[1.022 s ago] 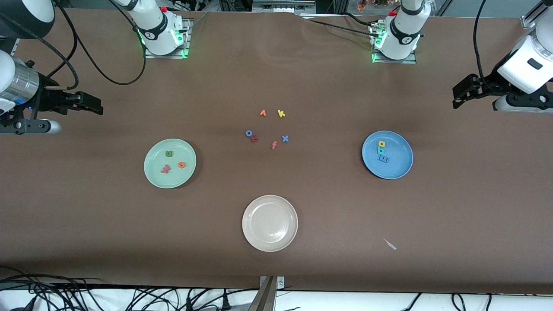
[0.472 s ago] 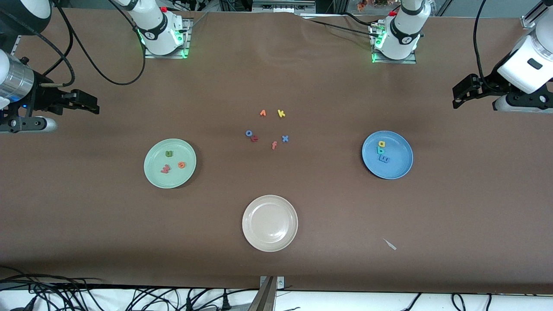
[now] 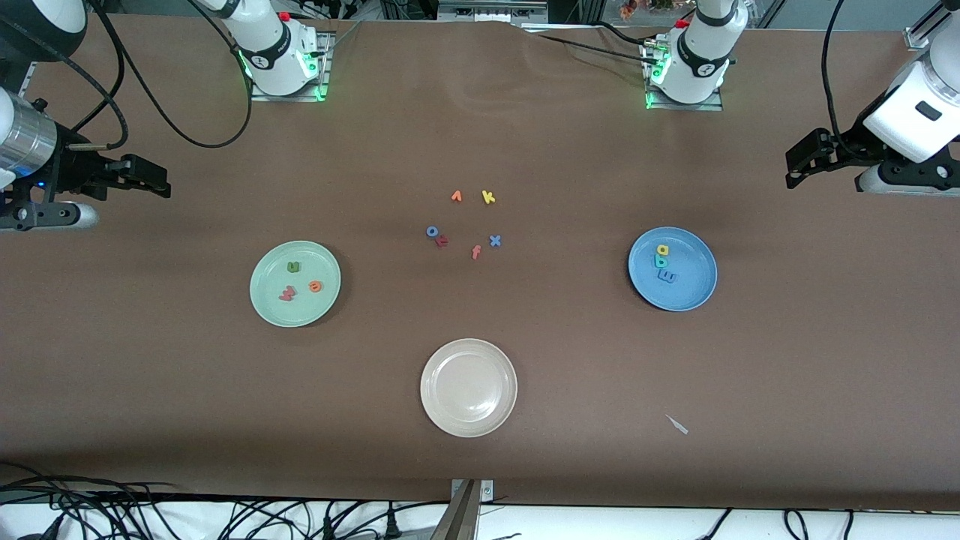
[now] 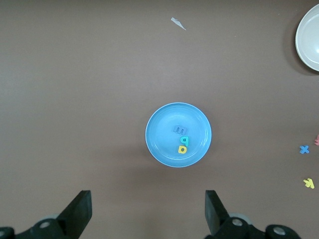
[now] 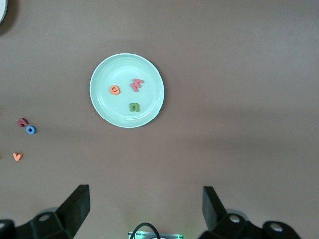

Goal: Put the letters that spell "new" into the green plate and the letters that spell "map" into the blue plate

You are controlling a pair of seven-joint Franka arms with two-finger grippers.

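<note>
Green plate (image 3: 262, 300) holds n, e, w; blue plate (image 3: 694, 292) holds m, a, p, the m faint. Left pincer (image 4: 147, 216) and right pincer (image 5: 145, 211) both spread, empty, tips in view.

Plain brown table (image 3: 150, 375). Pale mint-green plate (image 3: 264, 307) with olive-green n (image 3: 293, 266), orange e (image 3: 315, 286), salmon-red w (image 3: 288, 293). Mid-blue plate (image 3: 694, 296) with yellow a (image 3: 662, 250), teal-green p (image 3: 661, 261), blue m (image 3: 667, 277). Beige-white plate (image 3: 469, 424). Loose: orange v (image 3: 457, 196), yellow y (image 3: 488, 197), blue o (image 3: 432, 232), blue x (image 3: 495, 241), salmon f (image 3: 475, 252). Black fingers (image 4: 79, 214) on both arms.
</note>
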